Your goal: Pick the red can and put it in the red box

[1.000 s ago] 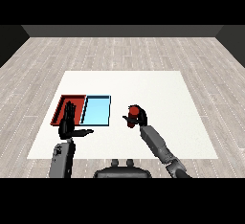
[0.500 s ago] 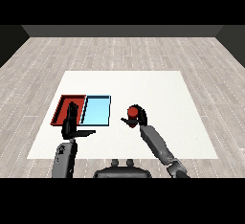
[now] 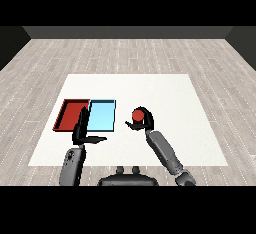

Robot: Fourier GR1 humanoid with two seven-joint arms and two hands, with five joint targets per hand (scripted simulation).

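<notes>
Pick looks done, place still left — the right hand (image 3: 143, 122) has its fingers curled round the red can (image 3: 138, 114), which sits in the grasp with its top poking up above the fingers. Whether the can is clear of the white table (image 3: 165, 90) or only just off it can't be told from this view.

The left hand (image 3: 83, 130) holds nothing: fingers straight and pointing up, thumb stuck out sideways toward the right hand.

2 trays lie side by side, touching, off to the left of the right hand. The light blue tray (image 3: 101, 128) is the nearer 1, just beside the can-holding hand; the red tray (image 3: 66, 116) (the target) lies beyond it, with the left hand's fingers standing in front of the seam between them.

Contents — nothing shows inside either tray, though the left hand hides part of both.

Remaining, as a judgement: carry the can leftward past the light blue tray, lower it into the red tray, let go.
</notes>
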